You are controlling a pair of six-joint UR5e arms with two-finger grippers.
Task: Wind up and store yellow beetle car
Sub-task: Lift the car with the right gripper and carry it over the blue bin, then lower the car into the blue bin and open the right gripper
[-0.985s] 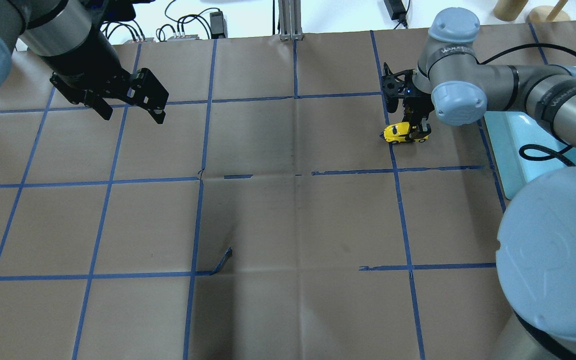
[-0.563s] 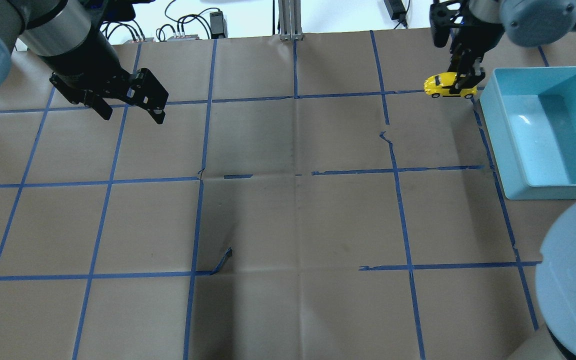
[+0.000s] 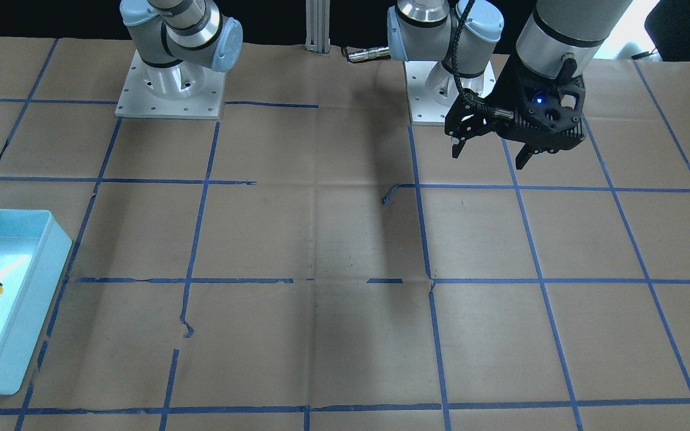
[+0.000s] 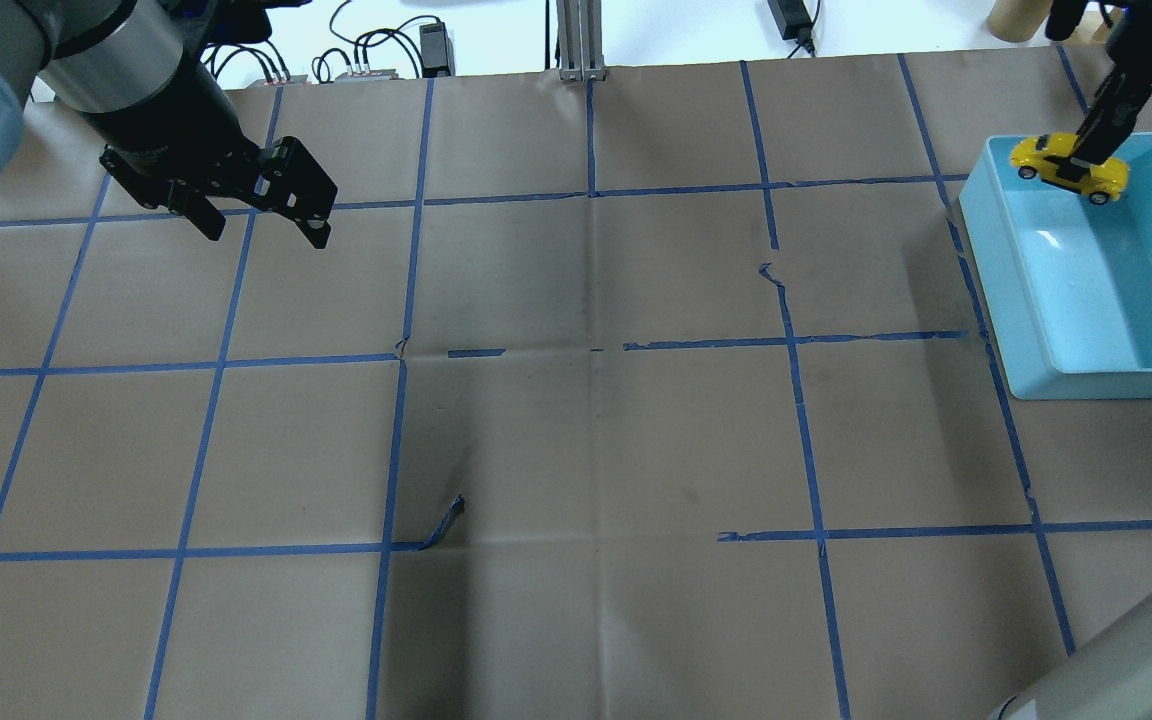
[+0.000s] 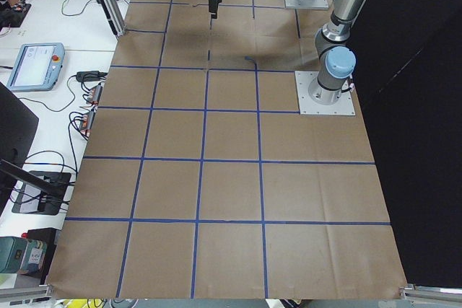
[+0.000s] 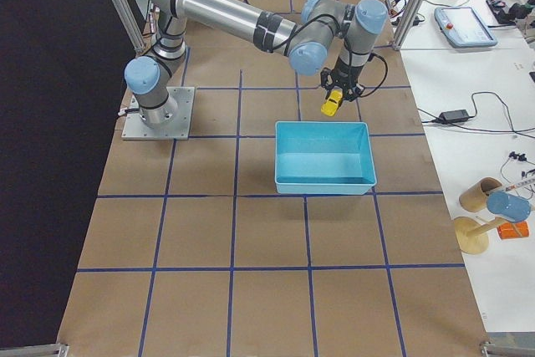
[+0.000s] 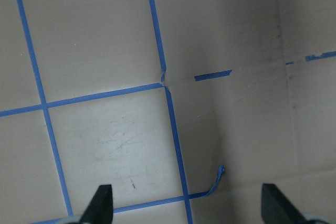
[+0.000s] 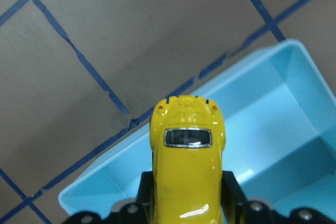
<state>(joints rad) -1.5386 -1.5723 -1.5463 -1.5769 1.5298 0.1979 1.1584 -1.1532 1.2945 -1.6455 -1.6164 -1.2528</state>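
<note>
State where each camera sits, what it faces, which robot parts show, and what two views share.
Front-facing: across the table, facing the robot; bases, left gripper.
Overhead: behind robot, looking down; left gripper, right gripper holding yellow beetle car.
Exterior left: table end; left arm nearest.
Exterior right: opposite end; right arm nearest, blue bin.
Left wrist: down at table; own fingertips.
Right wrist: down at car, bin; own fingers.
Shared: overhead, right wrist show car over bin.

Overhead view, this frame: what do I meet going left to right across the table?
left gripper → peeled-up tape end → aluminium post → yellow beetle car
</note>
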